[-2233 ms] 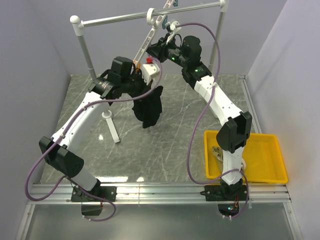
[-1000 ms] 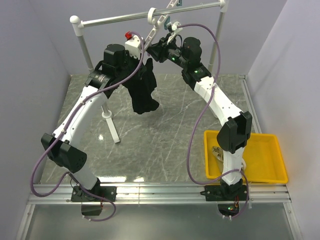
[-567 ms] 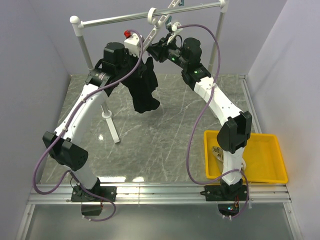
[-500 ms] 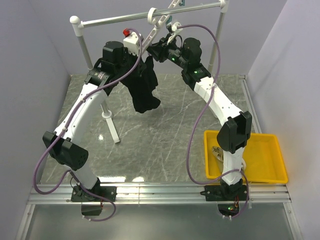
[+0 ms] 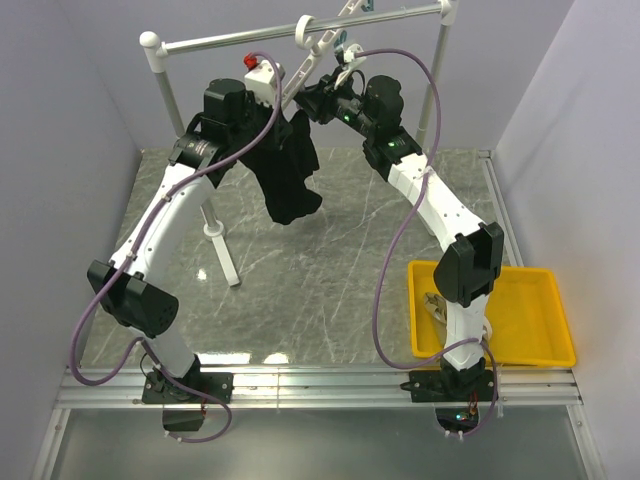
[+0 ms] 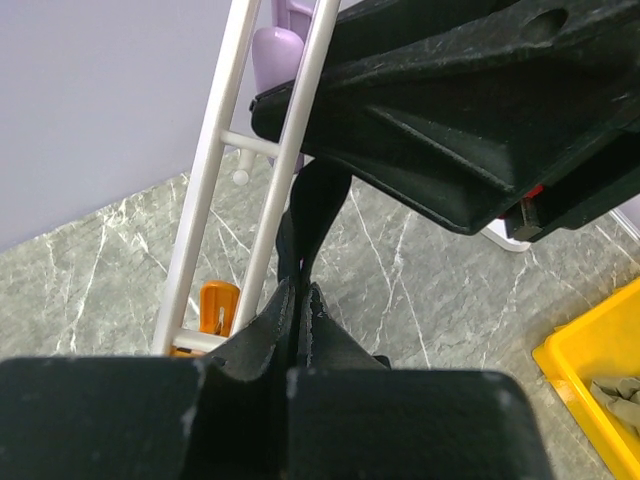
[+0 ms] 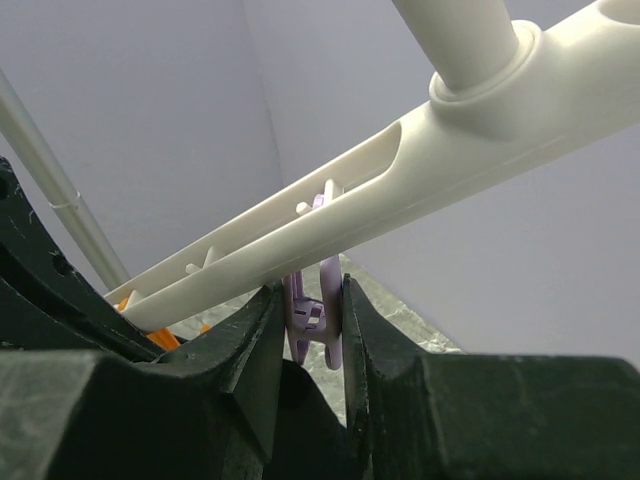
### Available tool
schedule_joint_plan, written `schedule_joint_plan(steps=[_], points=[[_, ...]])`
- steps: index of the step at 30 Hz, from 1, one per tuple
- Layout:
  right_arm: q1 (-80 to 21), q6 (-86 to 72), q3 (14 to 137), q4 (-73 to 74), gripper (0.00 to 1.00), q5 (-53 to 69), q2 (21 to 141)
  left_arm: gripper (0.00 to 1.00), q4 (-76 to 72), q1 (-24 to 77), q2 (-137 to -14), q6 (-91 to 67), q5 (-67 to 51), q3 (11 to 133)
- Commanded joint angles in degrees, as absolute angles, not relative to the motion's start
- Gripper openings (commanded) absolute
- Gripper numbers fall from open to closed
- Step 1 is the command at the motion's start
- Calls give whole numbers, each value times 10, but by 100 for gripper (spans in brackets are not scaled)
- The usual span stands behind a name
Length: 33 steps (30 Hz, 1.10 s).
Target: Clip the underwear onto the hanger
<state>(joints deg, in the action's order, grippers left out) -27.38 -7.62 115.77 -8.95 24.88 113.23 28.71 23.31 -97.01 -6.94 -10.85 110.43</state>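
Left gripper (image 6: pixel 298 296) tight on underwear (image 5: pixel 288 180)

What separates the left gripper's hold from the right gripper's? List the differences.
The left gripper pinches the soft black underwear; the right gripper squeezes a lilac clip under the hanger. The left gripper's jaws nearly meet; the right gripper's stand apart by the clip's width. Both grip something beside the white hanger.
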Motion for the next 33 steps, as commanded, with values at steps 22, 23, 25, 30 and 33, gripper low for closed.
schedule_joint_plan(steps=[22,23,25,30,33], points=[[-269,-105,1171,-104,0,248,1108,0,284,207,-972,-111,-40,1100],[-269,-104,1172,-103,0,248,1108,0,280,208,-969,-113,-40,1100],[-270,-103,1169,-104,0,247,1107,0,278,208,-967,-116,-37,1100],[-271,-105,1168,-105,0,243,1107,0,281,207,-973,-125,-31,1112],[-272,-106,1171,-106,0,243,1109,0,279,207,-971,-131,-29,1110]])
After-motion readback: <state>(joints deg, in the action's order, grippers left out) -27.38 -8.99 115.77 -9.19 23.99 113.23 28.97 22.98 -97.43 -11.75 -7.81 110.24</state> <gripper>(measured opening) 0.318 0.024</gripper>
